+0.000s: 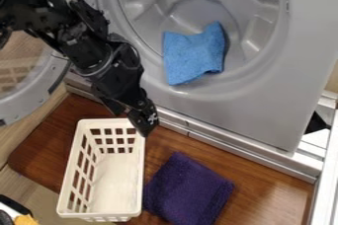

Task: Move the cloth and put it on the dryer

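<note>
The black gripper hangs over the top right corner of the white basket, in front of the dryer's lower edge. A blue cloth lies inside the round opening of the grey dryer, near its lower rim, above and right of the gripper. On the brown wooden board, a folded dark purple cloth lies just right of the basket, below and right of the gripper and apart from it.
The white slatted basket stands on the wooden board. At the left is the open round dryer door, partly behind the arm. A white frame runs along the right edge, and a black and yellow object sits at bottom left.
</note>
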Tool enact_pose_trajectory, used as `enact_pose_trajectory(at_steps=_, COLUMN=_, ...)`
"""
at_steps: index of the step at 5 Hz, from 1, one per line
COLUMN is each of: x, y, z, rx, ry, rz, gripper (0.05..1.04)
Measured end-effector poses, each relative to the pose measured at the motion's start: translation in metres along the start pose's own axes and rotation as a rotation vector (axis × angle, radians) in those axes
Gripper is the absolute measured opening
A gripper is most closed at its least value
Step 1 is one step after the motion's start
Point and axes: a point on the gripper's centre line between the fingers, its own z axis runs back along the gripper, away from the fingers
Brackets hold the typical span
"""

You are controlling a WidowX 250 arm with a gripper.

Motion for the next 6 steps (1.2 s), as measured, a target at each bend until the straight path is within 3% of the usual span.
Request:
enact_pose_trajectory(at_steps=1, x=-0.004, y=-0.001, z=-0.005, rx=-0.008, ry=0.018, rz=0.011, gripper=1.001)
enact_pose_trajectory(at_steps=4, x=-0.004, y=-0.069, z=-0.076, rx=-0.074, ry=0.102, rz=-0.113, gripper=1.001)
enact_pose_trajectory(at_steps=6, x=-0.004, y=-0.085, z=-0.115, rx=-0.067, ry=0.096, rz=-0.140, gripper=1.001)
